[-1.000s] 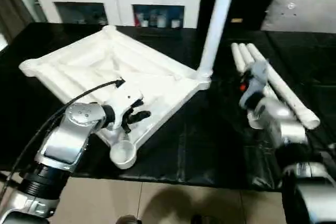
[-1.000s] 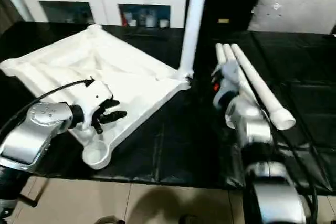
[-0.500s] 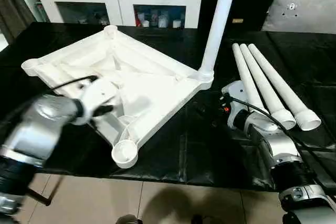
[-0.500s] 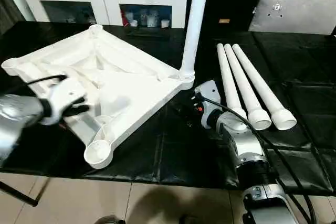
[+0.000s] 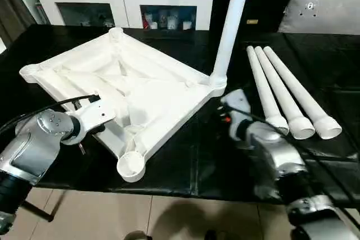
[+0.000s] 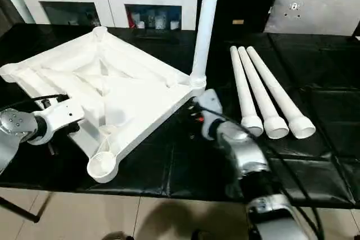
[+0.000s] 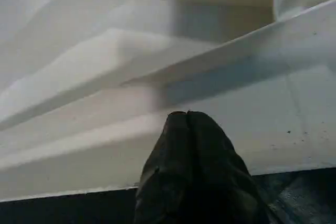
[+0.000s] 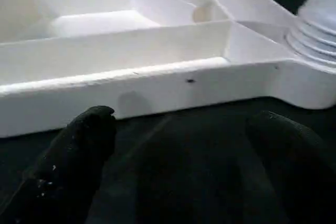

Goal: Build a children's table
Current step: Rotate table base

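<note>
children's table (image 5: 140,85): upside down, centre-left of frame, one leg fitted
spare legs (image 5: 287,94): right of frame, long axis running upper-left to lower-right
right gripper (image 8: 178,129): yours is nearer them, spread wide, empty
left gripper (image 7: 188,124): clenched, empty, at the table's rim

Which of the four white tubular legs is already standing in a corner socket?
The upright white tubular leg at the upturned white plastic tabletop's corner nearest the right hand; the three other white legs lie loose side by side on the black surface.

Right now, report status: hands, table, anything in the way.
Left hand shut, empty, at tabletop's near edge. Right hand open, empty, facing the edge by fitted leg. Three legs loose on the right. Nothing in the way.
</note>
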{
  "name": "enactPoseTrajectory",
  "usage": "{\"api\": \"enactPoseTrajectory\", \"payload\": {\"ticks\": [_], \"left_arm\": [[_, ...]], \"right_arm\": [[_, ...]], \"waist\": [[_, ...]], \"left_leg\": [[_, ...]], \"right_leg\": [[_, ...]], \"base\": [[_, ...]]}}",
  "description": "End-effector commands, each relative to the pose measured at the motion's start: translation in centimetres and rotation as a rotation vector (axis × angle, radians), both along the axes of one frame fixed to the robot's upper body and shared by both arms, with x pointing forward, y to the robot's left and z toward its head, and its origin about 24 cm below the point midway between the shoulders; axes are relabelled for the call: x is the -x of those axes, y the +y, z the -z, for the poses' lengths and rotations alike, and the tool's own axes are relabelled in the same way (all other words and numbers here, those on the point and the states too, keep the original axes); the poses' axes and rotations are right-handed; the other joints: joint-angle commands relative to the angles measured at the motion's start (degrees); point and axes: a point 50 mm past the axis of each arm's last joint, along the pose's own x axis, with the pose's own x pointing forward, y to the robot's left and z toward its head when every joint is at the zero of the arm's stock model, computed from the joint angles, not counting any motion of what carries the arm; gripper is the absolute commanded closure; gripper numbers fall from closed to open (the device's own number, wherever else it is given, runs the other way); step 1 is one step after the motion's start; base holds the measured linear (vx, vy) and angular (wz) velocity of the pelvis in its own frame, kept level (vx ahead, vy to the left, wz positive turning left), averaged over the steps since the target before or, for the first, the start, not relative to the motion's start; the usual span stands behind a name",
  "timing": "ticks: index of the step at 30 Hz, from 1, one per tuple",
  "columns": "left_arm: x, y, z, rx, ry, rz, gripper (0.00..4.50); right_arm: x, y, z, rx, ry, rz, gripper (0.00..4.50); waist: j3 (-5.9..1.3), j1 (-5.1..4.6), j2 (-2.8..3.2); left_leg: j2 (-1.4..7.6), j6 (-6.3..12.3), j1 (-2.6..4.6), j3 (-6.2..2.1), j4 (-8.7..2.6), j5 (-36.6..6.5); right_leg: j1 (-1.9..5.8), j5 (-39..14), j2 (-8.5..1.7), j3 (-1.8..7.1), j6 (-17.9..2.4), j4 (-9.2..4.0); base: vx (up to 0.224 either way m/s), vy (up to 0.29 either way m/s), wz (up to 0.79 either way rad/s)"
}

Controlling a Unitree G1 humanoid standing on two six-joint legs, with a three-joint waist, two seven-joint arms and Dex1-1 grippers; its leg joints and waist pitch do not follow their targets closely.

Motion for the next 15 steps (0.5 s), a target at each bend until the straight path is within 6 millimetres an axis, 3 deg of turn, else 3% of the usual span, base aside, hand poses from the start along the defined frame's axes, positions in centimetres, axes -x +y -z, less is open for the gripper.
{"api": "enactPoseTrajectory", "payload": {"ticks": [1,3,6,12,15], "left_arm": [[0.6,-1.4,0.7,0.053,0.065,0.082,4.42],[1.3,-3.0,1.1,0.101,0.122,0.209,4.42],[1.9,-3.6,1.5,0.125,0.166,0.256,4.42],[3.1,-7.3,1.8,0.312,0.239,0.414,4.42],[3.2,-8.2,1.7,0.353,0.257,0.448,4.42]], "right_arm": [[-0.5,0.5,0.2,0.015,0.015,0.015,0.00],[-0.7,1.0,0.6,0.027,0.036,0.022,0.00],[-0.8,1.3,0.7,0.036,0.041,0.022,0.00],[-1.3,1.5,0.2,0.035,0.028,0.032,0.00],[-1.5,1.3,0.2,0.041,0.023,0.043,0.00]], "waist": [[-3.83,-0.14,0.79],[-3.91,-0.20,0.84],[-3.97,-0.05,0.85],[-3.82,-0.27,0.84],[-4.04,-0.11,0.74]], "left_leg": [[0.05,0.72,0.29,0.38,-4.41,-16.2],[0.17,0.44,0.28,0.37,-4.41,-16.1],[0.33,0.28,0.29,0.47,-4.47,-15.9],[0.14,0.02,0.41,0.69,-4.42,-16.3],[0.18,0.01,0.29,0.66,-4.41,-15.1]], "right_leg": [[3.59,-24.9,-3.48,1.85,-7.9,-3.99],[3.52,-23.7,-3.61,1.98,-9.1,-3.77],[3.57,-21.0,-3.52,2.12,-10.0,-3.42],[3.65,-22.9,-3.42,2.09,-9.2,-3.73],[3.82,-21.3,-3.44,2.18,-9.6,-3.39]], "base": [[0.000,0.000,0.00],[0.000,0.000,0.00],[0.000,0.000,0.00],[0.000,0.000,0.00],[0.000,0.000,0.00]]}}
